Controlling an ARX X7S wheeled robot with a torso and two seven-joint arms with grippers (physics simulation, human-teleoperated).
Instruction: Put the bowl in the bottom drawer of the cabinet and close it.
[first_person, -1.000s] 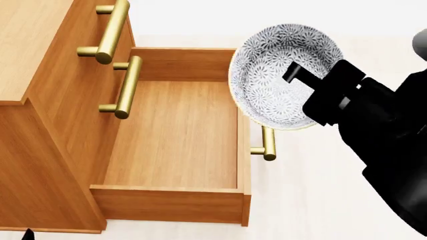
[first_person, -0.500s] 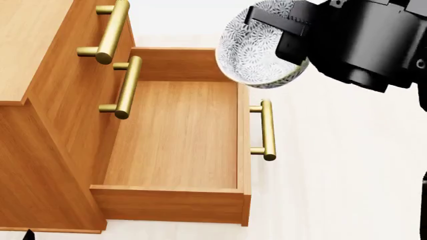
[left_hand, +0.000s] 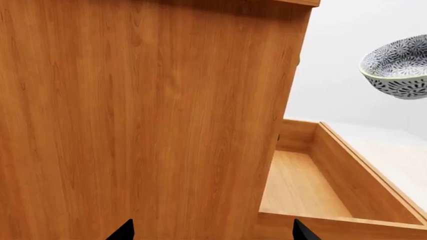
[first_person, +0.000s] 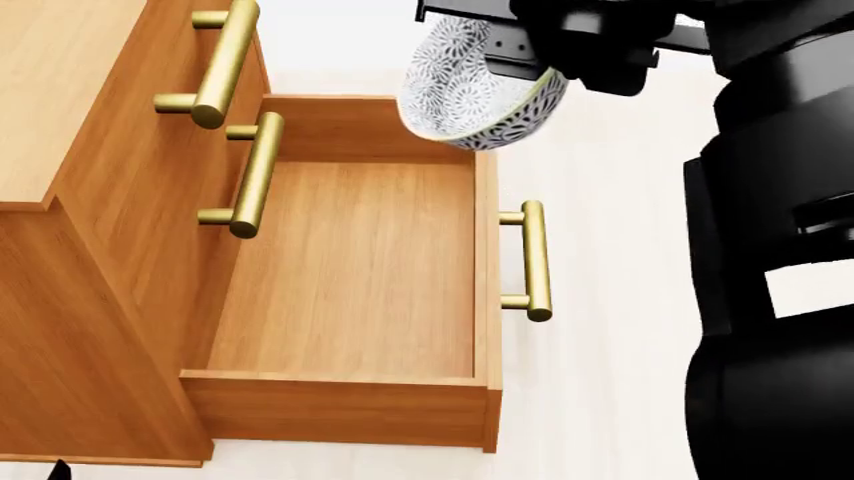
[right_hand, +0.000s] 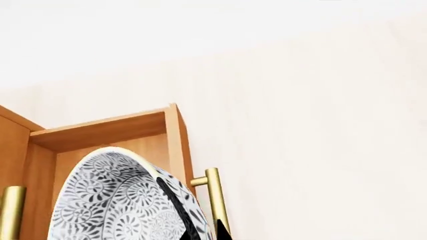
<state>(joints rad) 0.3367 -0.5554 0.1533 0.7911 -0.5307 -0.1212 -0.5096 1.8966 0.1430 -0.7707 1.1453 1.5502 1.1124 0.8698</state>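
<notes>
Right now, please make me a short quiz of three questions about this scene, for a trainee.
1. True or false: the bottom drawer of the cabinet is open and holds nothing.
2. Where is the bowl? A) lying on the drawer floor B) held in the air by the right end effector, above the drawer's far front corner C) on top of the cabinet
3. How many brass bar handles show in the head view?

Key
1. True.
2. B. The left wrist view also shows it in the air, above the drawer.
3. Three: two on the shut upper drawers, one on the bottom drawer's front.
</notes>
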